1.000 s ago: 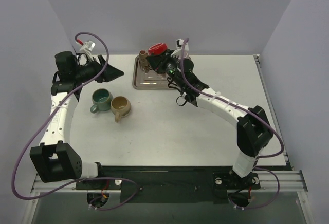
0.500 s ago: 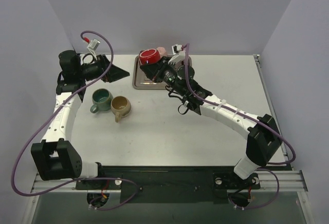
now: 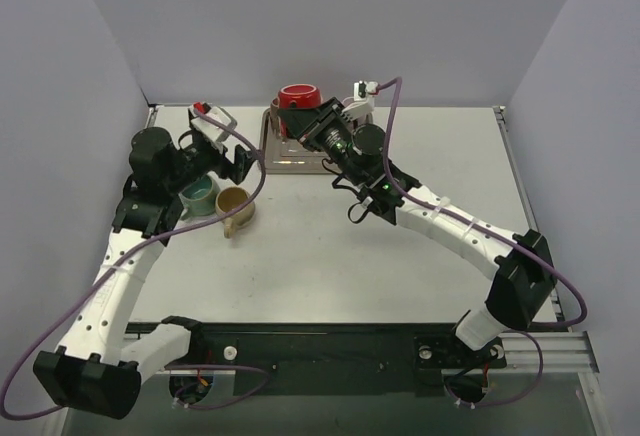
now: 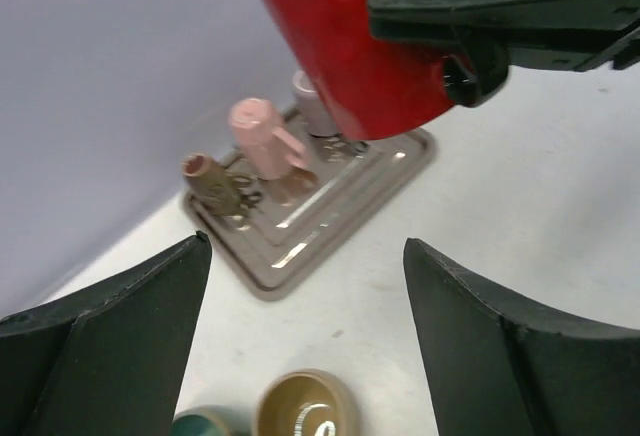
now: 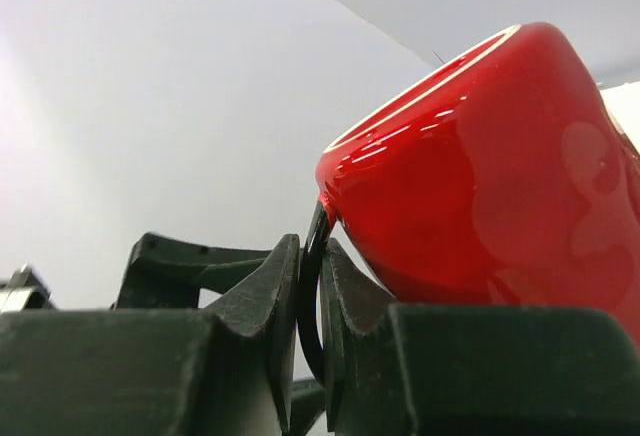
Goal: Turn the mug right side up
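Note:
A glossy red mug [image 3: 299, 98] is held in the air above the brown tray [image 3: 283, 164] at the back of the table, with its mouth facing up. My right gripper [image 3: 313, 124] is shut on its dark handle [image 5: 312, 291]; the red body [image 5: 490, 186] fills the right wrist view. The left wrist view shows the mug [image 4: 350, 51] hanging over the tray [image 4: 300, 241]. My left gripper [image 3: 237, 161] is open and empty, above the table left of the tray and over the tan mug [image 3: 235, 208].
A teal mug [image 3: 198, 194] and the tan mug [image 4: 305, 404] stand upright side by side on the left of the table. On the tray are a pink cup [image 4: 262, 136], a brown cup and a mauve cup [image 4: 212, 182]. Purple cables loop off both arms.
My right gripper has lifted the red mug higher and turned it so its mouth faces up. My left arm has risen a little and turned its gripper.

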Robot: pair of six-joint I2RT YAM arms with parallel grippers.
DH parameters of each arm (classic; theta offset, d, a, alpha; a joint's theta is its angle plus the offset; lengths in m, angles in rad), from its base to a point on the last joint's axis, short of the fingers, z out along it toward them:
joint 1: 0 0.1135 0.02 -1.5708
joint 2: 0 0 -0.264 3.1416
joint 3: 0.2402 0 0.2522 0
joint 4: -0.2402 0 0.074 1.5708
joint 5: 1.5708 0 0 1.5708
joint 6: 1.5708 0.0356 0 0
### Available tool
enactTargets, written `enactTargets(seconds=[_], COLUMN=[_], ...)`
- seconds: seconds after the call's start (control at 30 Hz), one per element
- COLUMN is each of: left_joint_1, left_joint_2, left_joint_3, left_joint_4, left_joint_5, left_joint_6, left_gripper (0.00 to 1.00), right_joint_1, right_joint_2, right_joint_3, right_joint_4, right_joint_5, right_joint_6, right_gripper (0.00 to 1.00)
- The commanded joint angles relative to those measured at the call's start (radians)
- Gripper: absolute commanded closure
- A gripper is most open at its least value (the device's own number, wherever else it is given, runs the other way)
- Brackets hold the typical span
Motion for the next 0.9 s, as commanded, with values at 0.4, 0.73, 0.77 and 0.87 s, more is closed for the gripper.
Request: enactTargets(seconds=[0.4,0.73,0.77,0.87], left_joint_1=[-0.03,-0.171,-0.174,-0.18], left_joint_2=[-0.072,-0.087,-0.087,-0.078], left_joint_3=[-0.569,-0.727,-0.728,-0.716], left_joint_4=[1.251,1.563,1.57,1.641], left_joint_5=[-0.143,-0.134,-0.154,-0.21], left_joint_6=[0.348,0.459,0.46,0.451], left_gripper=[0.09,0.09,0.09,0.12], right_joint_1=[0.131,0.211,0.215,0.231], right_joint_2=[-0.041,-0.019,-0.019,-0.021], right_joint_3=[0.129,0.157,0.165,0.175], right_joint_4=[0.07,0.056,0.055,0.047], right_joint_5=[0.308,0.371,0.371,0.371], right_joint_6=[0.14,0.078,0.074,0.058], right_gripper=[1.0,1.0,1.0,1.0])
